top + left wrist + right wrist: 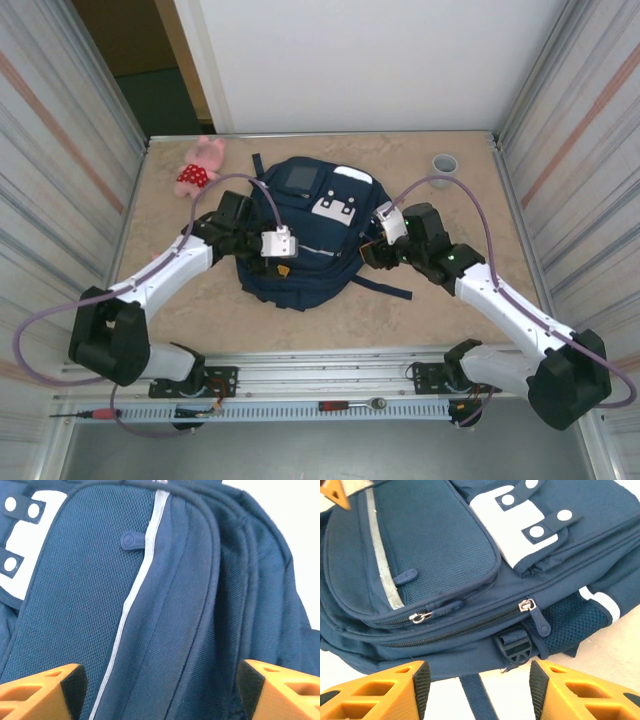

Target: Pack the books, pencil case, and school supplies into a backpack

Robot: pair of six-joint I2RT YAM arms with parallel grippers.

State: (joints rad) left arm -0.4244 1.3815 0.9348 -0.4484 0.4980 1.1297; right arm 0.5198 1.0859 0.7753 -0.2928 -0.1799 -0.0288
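Well, from above, the big navy backpack [300, 225] lies flat in the middle of the tan, stone-looking table [450, 300]. It is soft cloth, with a grey square patch [298, 178] and white patches [340, 208] near its far end. The left gripper [282, 268] is over the bag's left side, and the right gripper [378, 252] is at its right side. A fluffy pink plush toy [200, 166] lies in the far left corner. A small round grey cup [444, 163] stands far right. Both are well apart from the bag.

In the left wrist view, the left gripper [160, 690] is spread wide and has hold of nothing. Its blocky orange fingers [45, 690] sit at the bottom corners. Between them is the backpack [75, 605], with bumpy mesh cloth, a thin shiny stripe [135, 590] and a small rubbery zip tab [132, 541].

In the right wrist view, the right gripper [480, 685] is partly spread and grips nothing. The backpack [435, 545] lies just past its orange fingers [375, 690]. Two zips are done up, with metal sliders [526, 605]. A black plastic buckle [515, 647] and a flat woven strap [475, 695] hang at the near edge.
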